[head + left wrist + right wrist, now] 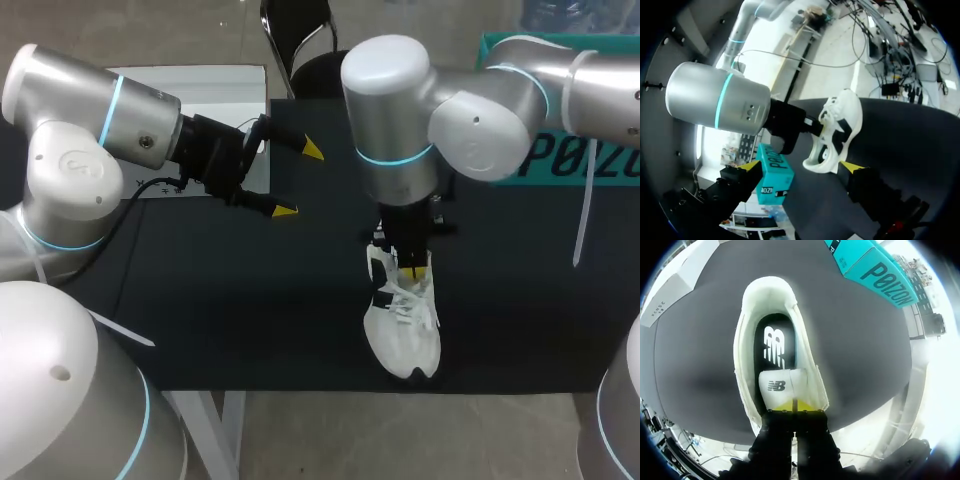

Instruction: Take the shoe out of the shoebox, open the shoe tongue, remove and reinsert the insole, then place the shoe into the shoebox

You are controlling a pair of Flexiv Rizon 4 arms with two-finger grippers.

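Right gripper [794,406] points straight down, seemingly pinching the shoe tongue [781,386].

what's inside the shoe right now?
A black insole lies in the heel of the shoe. The right gripper pinches the tongue, which covers the toe end.

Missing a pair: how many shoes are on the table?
1: a white shoe near the table's front edge, at the right end effector; the teal box may hide another.
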